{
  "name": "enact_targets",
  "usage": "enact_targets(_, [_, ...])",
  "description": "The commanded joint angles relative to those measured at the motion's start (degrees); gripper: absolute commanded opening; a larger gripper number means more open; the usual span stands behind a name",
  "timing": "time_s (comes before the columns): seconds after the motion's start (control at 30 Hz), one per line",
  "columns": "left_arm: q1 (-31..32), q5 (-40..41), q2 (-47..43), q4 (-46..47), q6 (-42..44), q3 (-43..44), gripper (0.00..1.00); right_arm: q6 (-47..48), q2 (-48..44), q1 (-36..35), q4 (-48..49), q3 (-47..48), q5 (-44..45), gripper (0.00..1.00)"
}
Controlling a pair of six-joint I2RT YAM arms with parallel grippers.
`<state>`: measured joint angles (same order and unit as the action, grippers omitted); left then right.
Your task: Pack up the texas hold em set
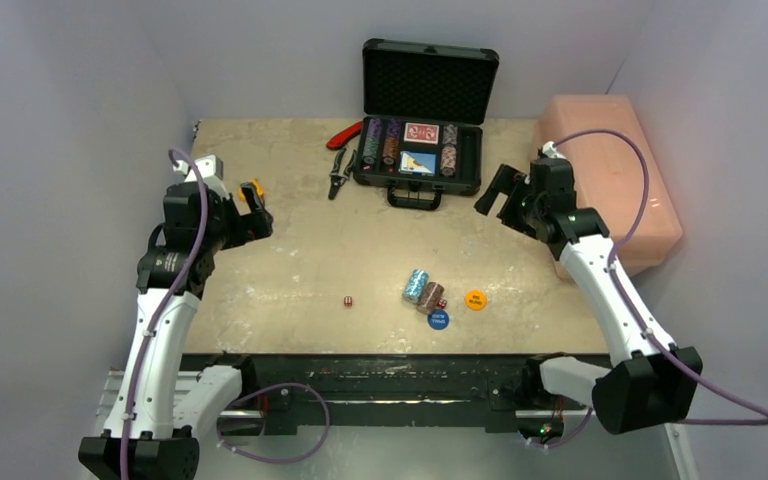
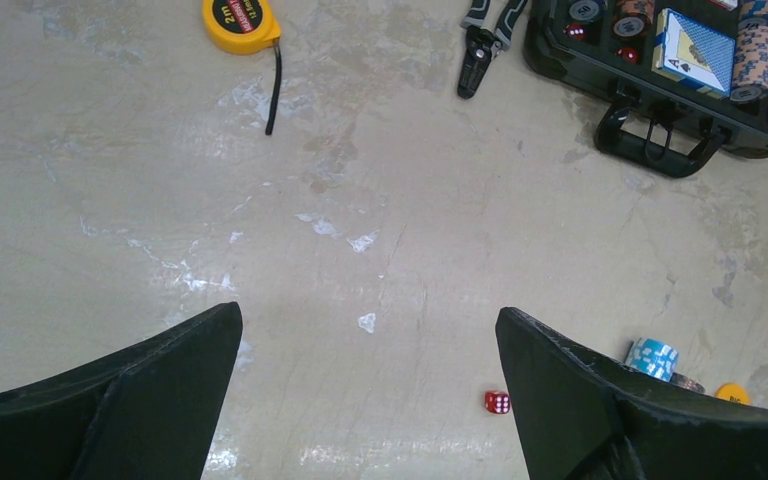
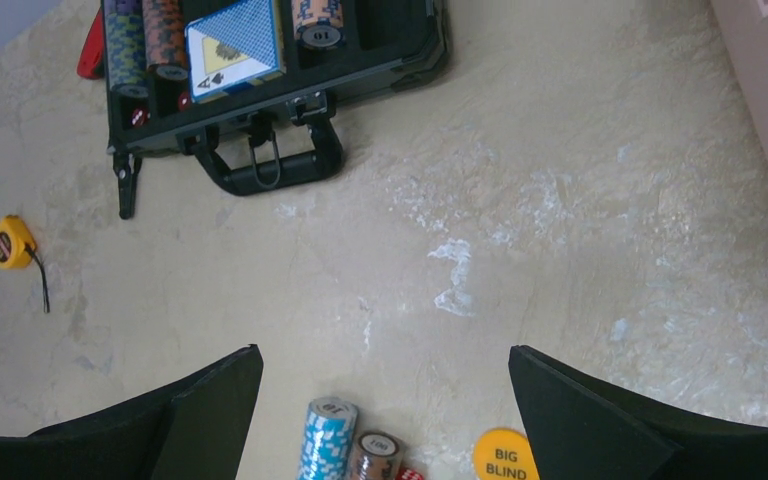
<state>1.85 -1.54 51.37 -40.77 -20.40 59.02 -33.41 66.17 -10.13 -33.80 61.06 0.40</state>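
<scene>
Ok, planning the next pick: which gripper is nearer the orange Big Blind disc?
Right. The right gripper hovers just beyond the orange Big Blind disc, toward the case; the left gripper is far off to its left.

I find the middle of the bench [image 1: 290, 240] free to pass. At the far edge stand the open briefcase [image 1: 430, 82] and pliers [image 1: 343, 135] just beside it; the pink box [image 1: 615, 170] walls the right side; loose chip stacks [image 1: 420, 288] lie near the front.

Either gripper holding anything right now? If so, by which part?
Nothing held: the left gripper and the right gripper are both open, jaws empty.
</scene>
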Motion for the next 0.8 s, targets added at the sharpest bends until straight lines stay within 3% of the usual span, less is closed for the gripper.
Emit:
enact_targets(0.0, [-0.3, 0.4, -1.7, 1.8, 0.3, 1.8, 0.99, -3.8, 6.4, -0.1, 2.6, 6.2, 4.7, 0.99])
enact_targets(0.47, [-0.2, -0.2, -0.3, 1.1, 0.3, 2.4, 0.99, -6.4, 33.1, -0.1, -0.6, 26.9, 8.7, 0.99])
enact_targets(0.6, [-0.3, -0.6, 0.3, 1.1, 0.5, 2.9, 0.99, -6.5, 34.6, -0.2, -3.7, 27.9, 10.2, 0.99])
enact_targets(0.77, [-0.2, -2.1, 1.1, 0.9, 0.6, 3.1, 0.99, -8.5, 28.7, -0.3, -1.6, 18.8, 11.3, 0.99])
